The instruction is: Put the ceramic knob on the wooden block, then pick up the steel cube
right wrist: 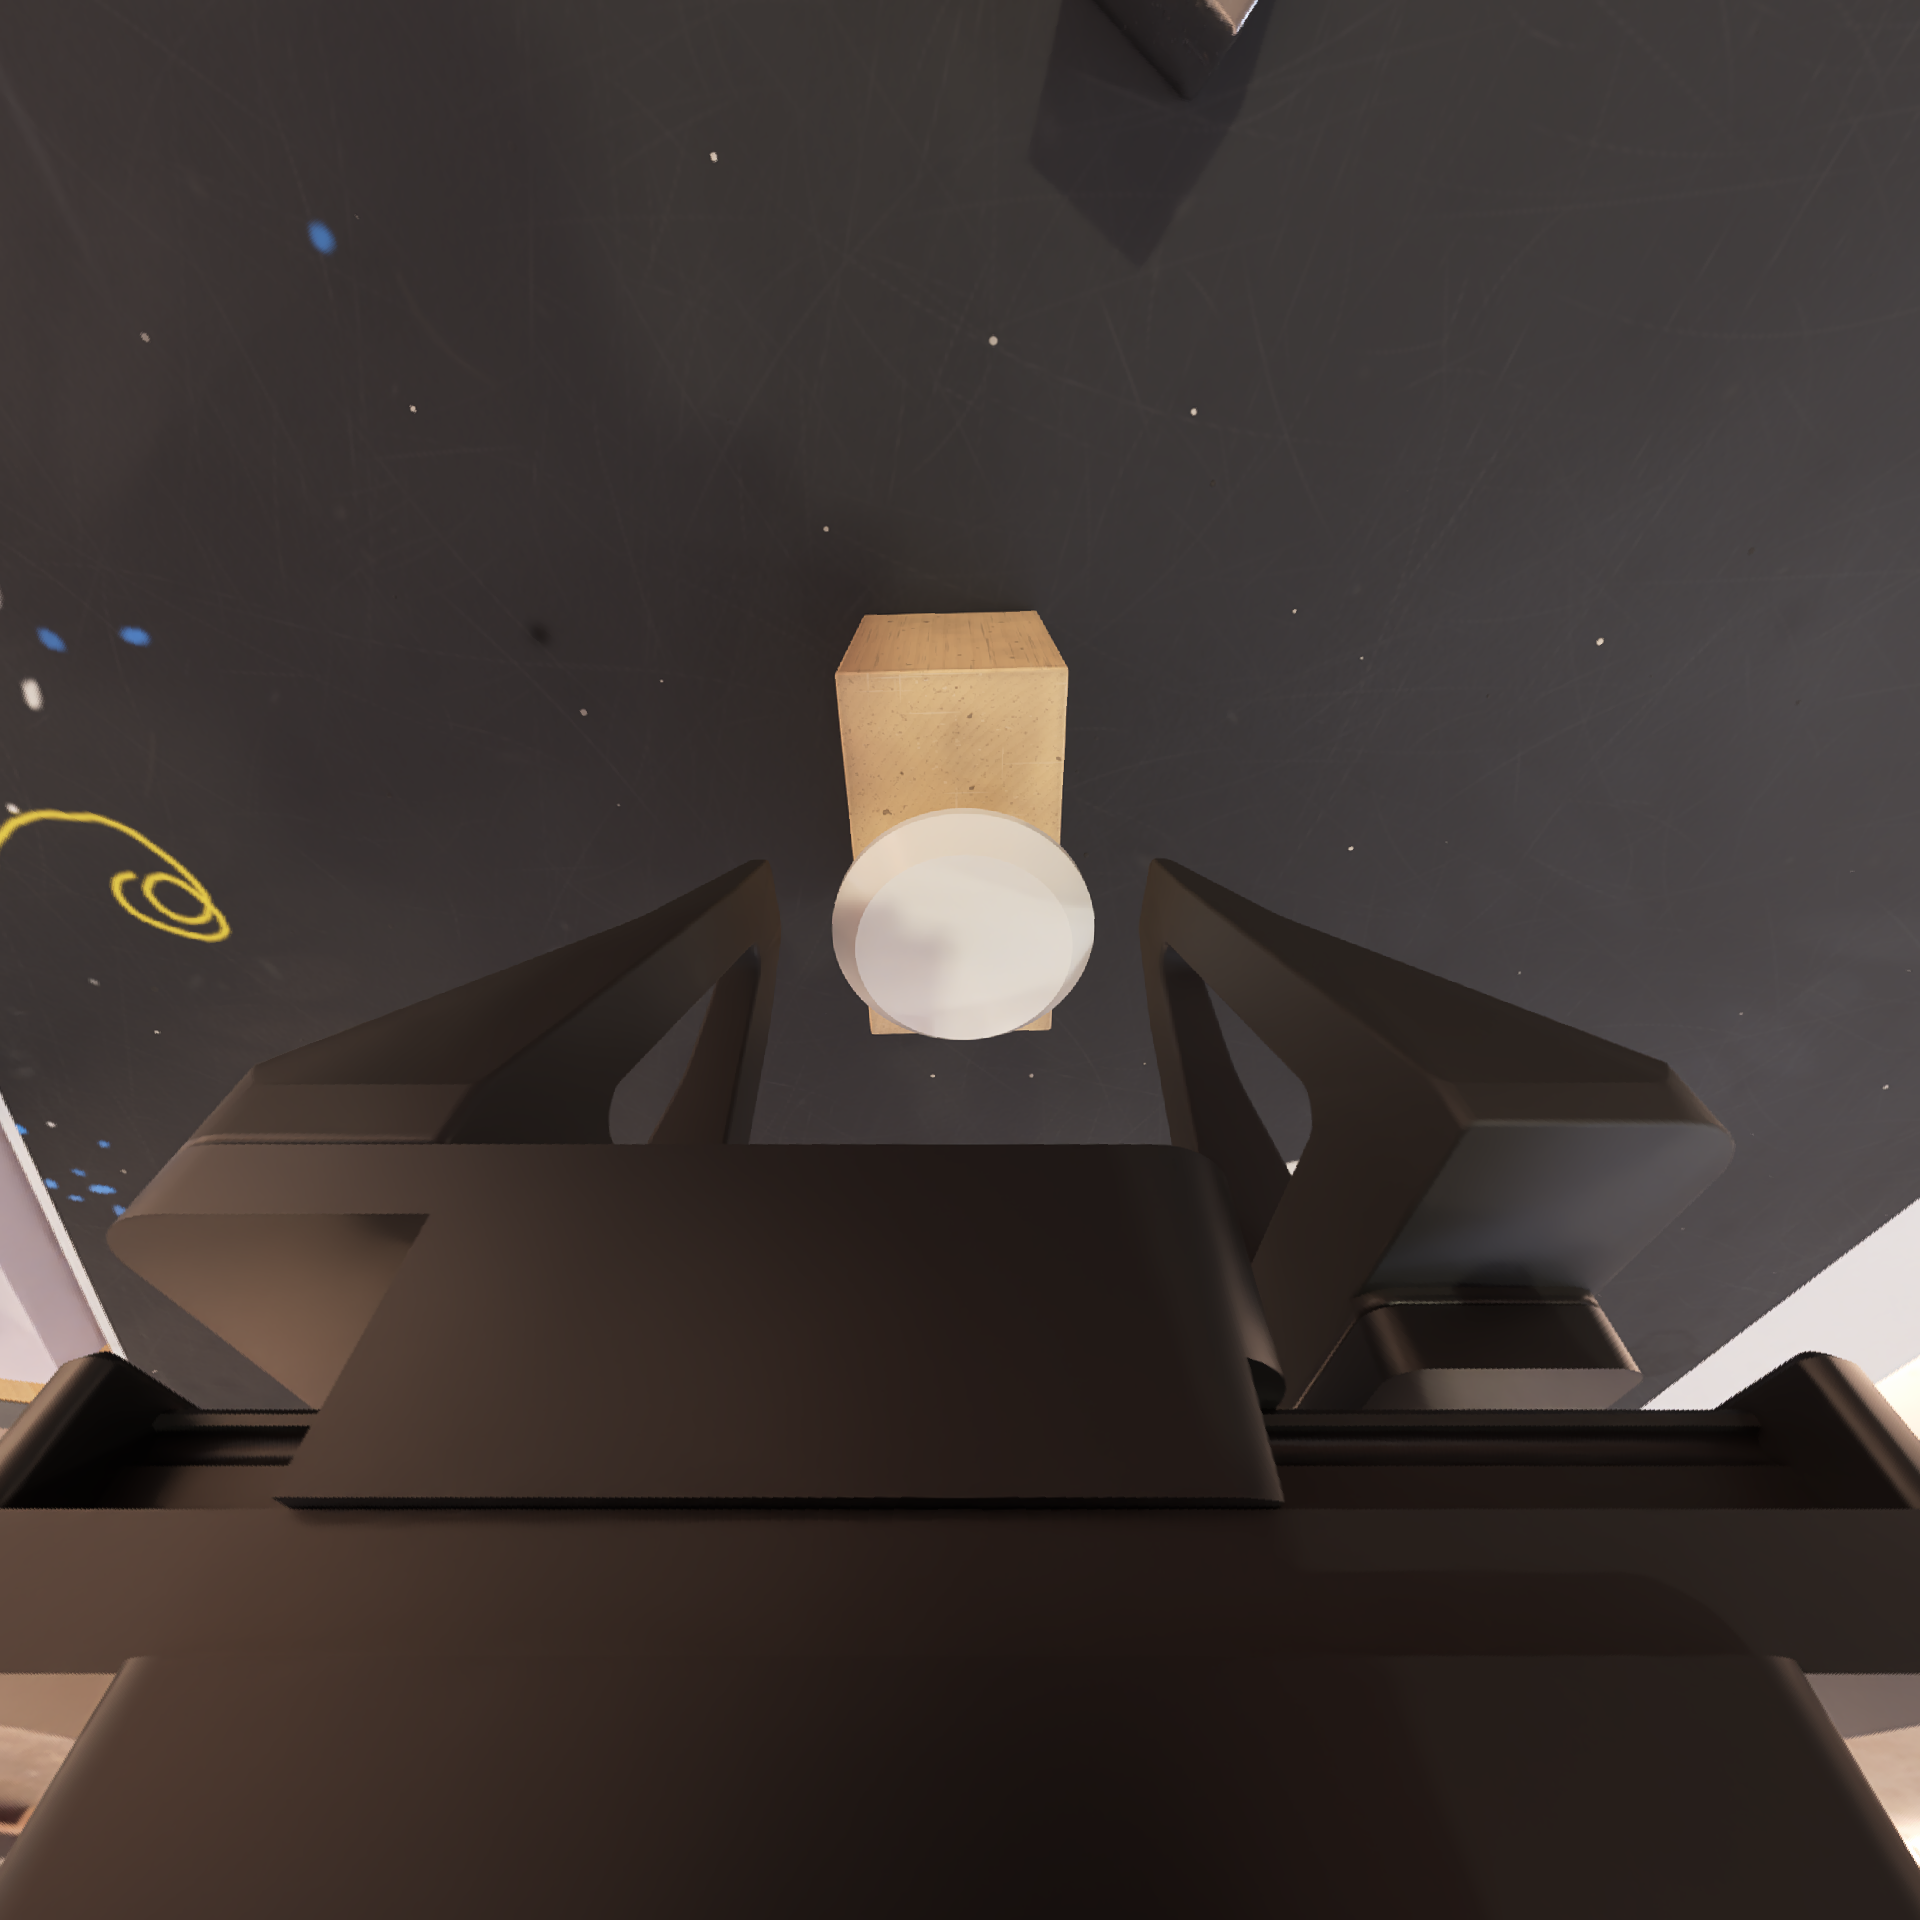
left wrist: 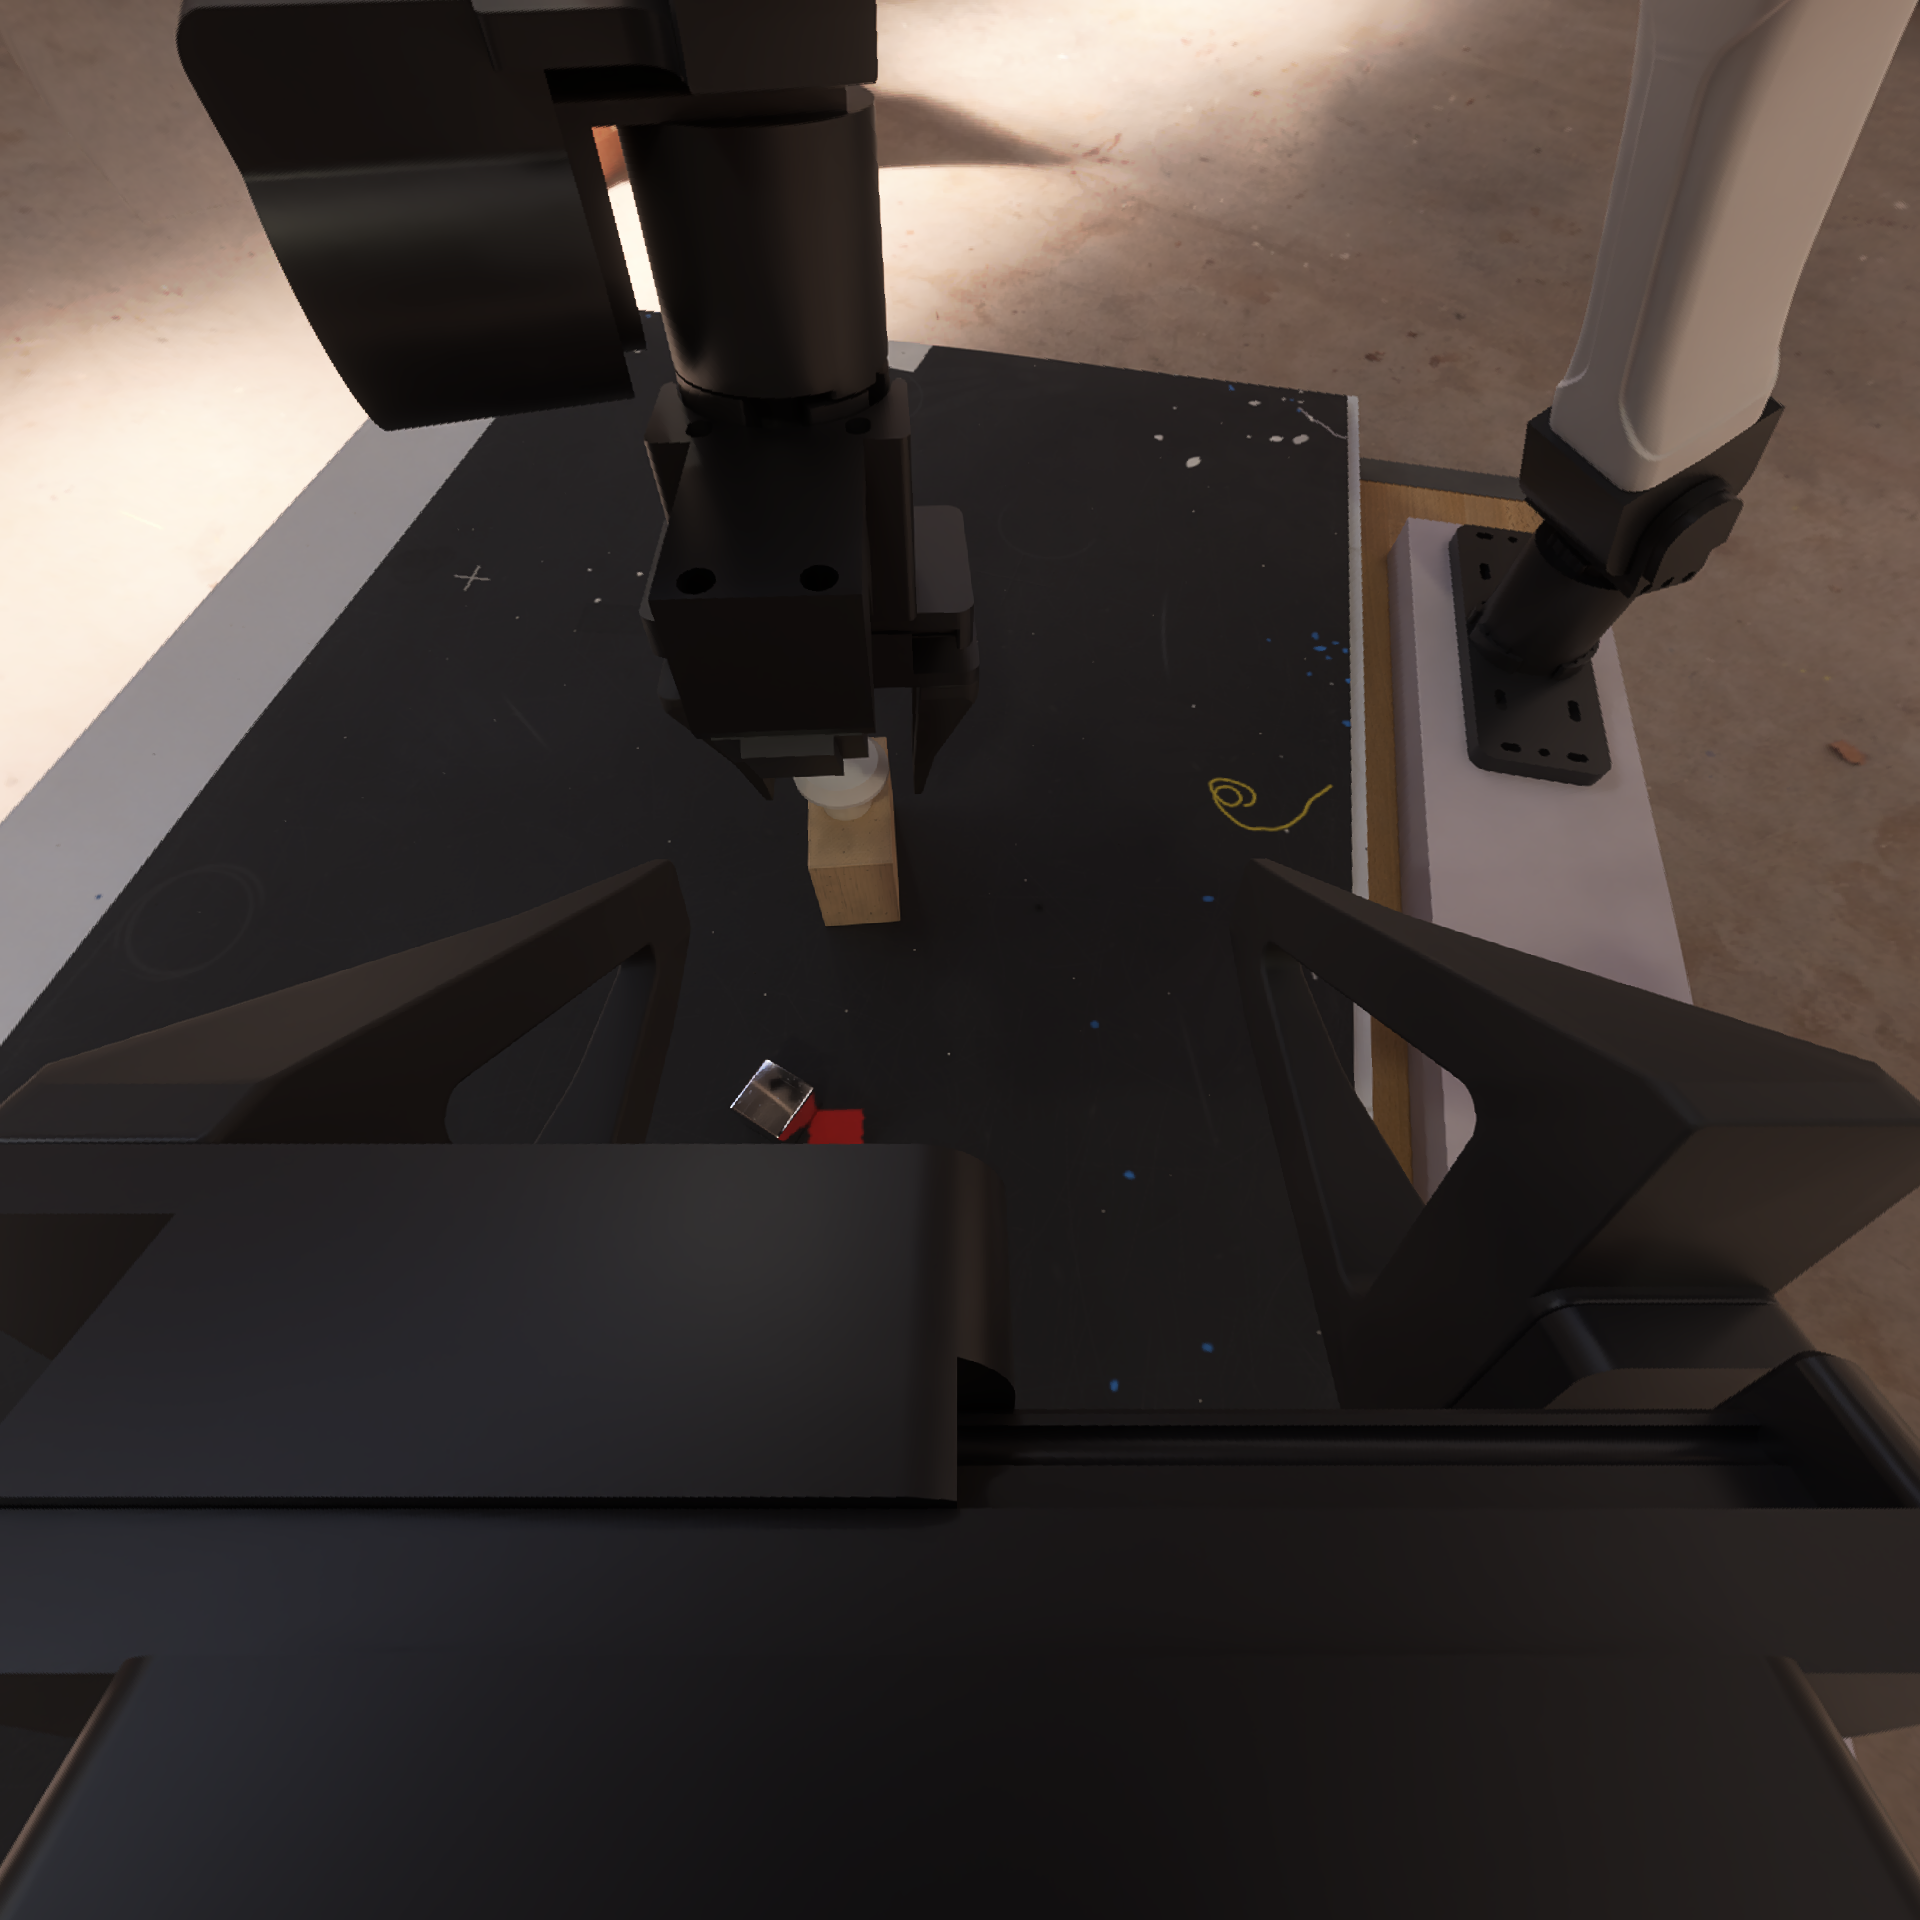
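The white ceramic knob (right wrist: 963,925) sits on top of the wooden block (right wrist: 951,727) on the black mat. My right gripper (right wrist: 958,873) is open, a finger on each side of the knob with a small gap to it. In the left wrist view the right gripper (left wrist: 844,784) hangs straight down over the knob (left wrist: 847,795) and block (left wrist: 857,868). The shiny steel cube (left wrist: 771,1099) lies on the mat nearer the left wrist camera; part of it shows at the top edge of the right wrist view (right wrist: 1195,26). My left gripper (left wrist: 961,883) is wide open and empty, above the mat.
A small red flat patch (left wrist: 836,1125) touches the steel cube. A yellow scribble (left wrist: 1257,805) marks the mat to the right. The right arm's base (left wrist: 1538,665) stands on a white strip past the mat's right edge. The table's grey left edge (left wrist: 156,707) borders the floor.
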You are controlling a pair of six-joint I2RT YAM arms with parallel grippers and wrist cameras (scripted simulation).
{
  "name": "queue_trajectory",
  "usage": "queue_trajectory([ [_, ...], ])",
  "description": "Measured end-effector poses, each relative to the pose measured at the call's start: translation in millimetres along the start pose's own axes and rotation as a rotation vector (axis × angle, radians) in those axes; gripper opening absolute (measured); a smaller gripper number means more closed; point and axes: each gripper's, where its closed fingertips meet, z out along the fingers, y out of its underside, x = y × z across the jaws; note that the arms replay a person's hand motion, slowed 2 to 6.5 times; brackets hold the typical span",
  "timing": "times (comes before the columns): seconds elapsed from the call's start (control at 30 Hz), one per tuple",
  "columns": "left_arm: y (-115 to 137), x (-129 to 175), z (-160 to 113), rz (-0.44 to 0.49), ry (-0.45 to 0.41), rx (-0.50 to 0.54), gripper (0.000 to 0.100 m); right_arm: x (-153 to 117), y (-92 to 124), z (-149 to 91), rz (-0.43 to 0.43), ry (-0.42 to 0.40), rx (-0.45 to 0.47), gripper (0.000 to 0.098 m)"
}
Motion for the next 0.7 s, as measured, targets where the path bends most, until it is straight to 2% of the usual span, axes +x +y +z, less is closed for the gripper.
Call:
queue_trajectory([
  [0.43, 0, 0, 1, 0.000, 0.001, -0.003, 0.089, 0, -1, -7, 0.016, 0.023, 0.010, 0.0690],
  [0.7, 1, 0, 1, 0.000, 0.001, -0.004, 0.089, 0, -2, -12, 0.026, 0.037, 0.014, 0.0696],
])
